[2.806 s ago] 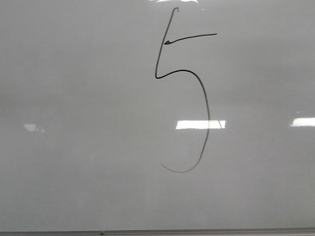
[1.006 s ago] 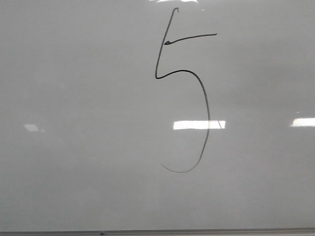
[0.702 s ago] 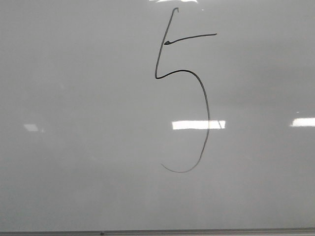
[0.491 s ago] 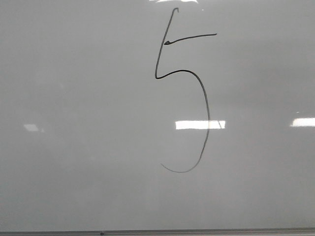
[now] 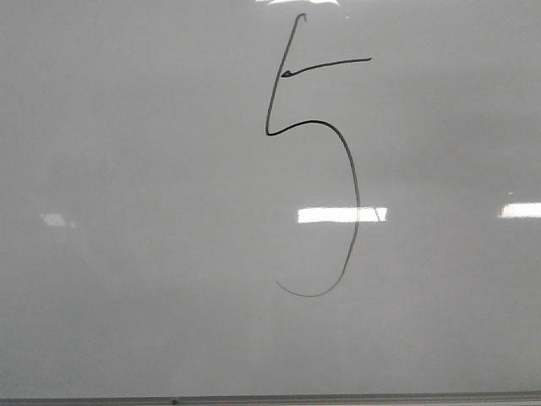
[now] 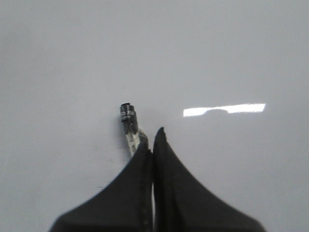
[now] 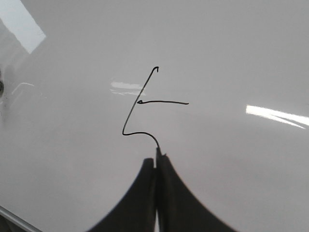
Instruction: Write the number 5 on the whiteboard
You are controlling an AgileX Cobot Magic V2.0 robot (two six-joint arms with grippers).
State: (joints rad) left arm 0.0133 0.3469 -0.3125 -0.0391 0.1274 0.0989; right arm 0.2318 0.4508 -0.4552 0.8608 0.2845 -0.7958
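Observation:
The whiteboard (image 5: 152,254) fills the front view. On it stands the number 5 (image 5: 356,178), a thin black line with a slanted stem, a short top bar and a large open belly. Neither gripper shows in the front view. In the left wrist view my left gripper (image 6: 152,137) is shut, and a marker (image 6: 127,116) with a dark tip sticks out past its fingertips over bare board. In the right wrist view my right gripper (image 7: 157,157) is shut and empty, just below the 5 (image 7: 137,102); its fingers hide the belly.
A thin dark edge strip (image 5: 270,399) runs along the board's near side and also shows in the right wrist view (image 7: 14,217). Bright rectangular light reflections (image 5: 338,215) lie on the board.

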